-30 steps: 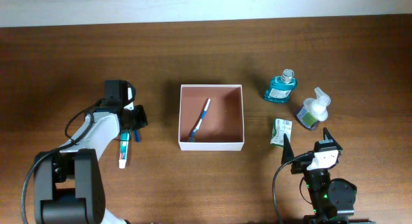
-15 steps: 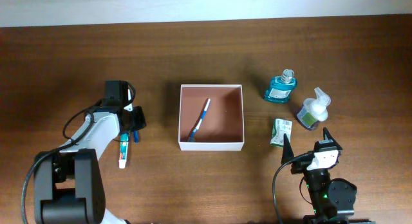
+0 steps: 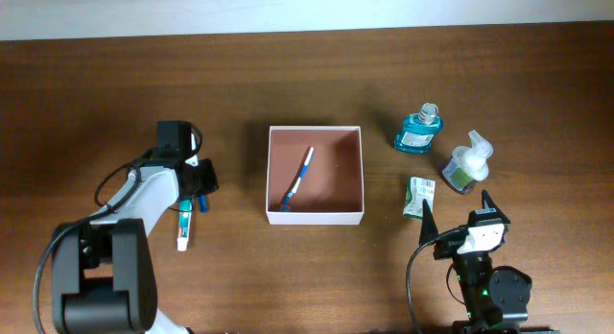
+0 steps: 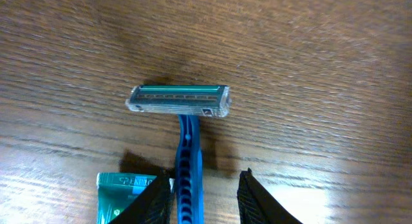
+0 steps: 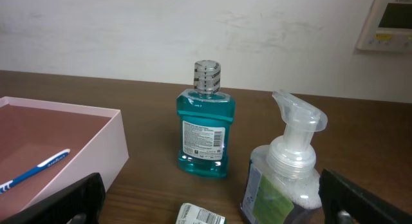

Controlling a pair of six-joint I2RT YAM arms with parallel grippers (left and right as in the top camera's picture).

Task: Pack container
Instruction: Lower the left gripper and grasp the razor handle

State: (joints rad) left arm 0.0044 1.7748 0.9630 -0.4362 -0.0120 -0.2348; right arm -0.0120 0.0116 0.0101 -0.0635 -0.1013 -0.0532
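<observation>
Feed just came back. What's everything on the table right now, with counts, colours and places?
container: one, white walls, pinkish-brown inside, table centre
toothbrush: one, blue and white, inside the container
mouthwash bottle: one, teal, right of the container
pump bottle: one, clear with white pump, beside the mouthwash bottle
packet: one, green and white, by the right gripper
razor: one, blue, left of the container
toothpaste tube: one, mostly teal, beside the razor
left gripper: one, black, jaws open astride the razor handle
right gripper: one, black, jaws wide open, empty
</observation>
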